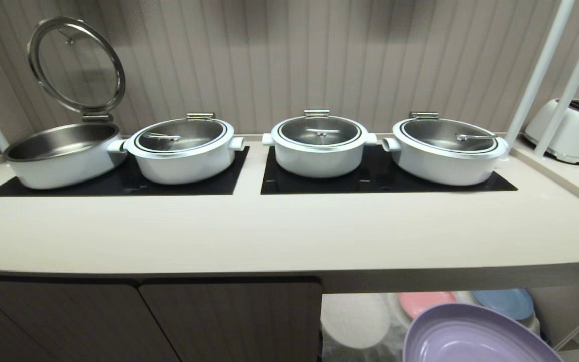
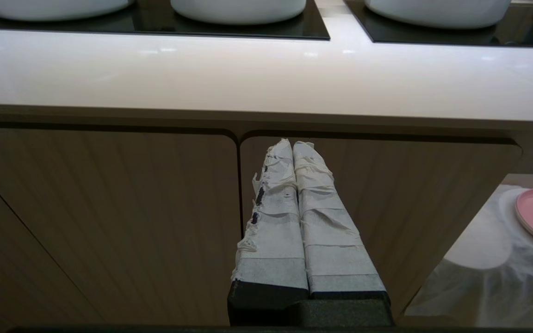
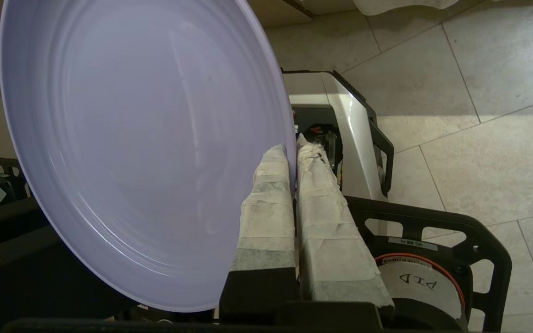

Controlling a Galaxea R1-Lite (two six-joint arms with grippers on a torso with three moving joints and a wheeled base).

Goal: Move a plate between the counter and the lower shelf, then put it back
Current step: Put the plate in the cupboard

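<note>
The lilac plate point(image 1: 475, 337) shows at the bottom right of the head view, in front of the lower shelf point(image 1: 360, 322) and below the counter point(image 1: 269, 231). In the right wrist view the plate point(image 3: 146, 148) is held face up, and my right gripper point(image 3: 293, 150) is shut on its rim, one taped finger on each side. The right gripper itself is outside the head view. My left gripper point(image 2: 293, 144) is shut with nothing in it, pointing at a cabinet door point(image 2: 363, 208) under the counter point(image 2: 248, 78).
Several white pots point(image 1: 318, 146) stand on two black hob panels point(image 1: 370, 183); the leftmost point(image 1: 63, 156) has its lid raised. A toaster point(image 1: 576, 130) sits far right behind white posts. On the cloth-draped shelf lie a pink plate point(image 1: 422, 301) and a blue plate point(image 1: 505, 301). My base point(image 3: 354, 148) is under the plate.
</note>
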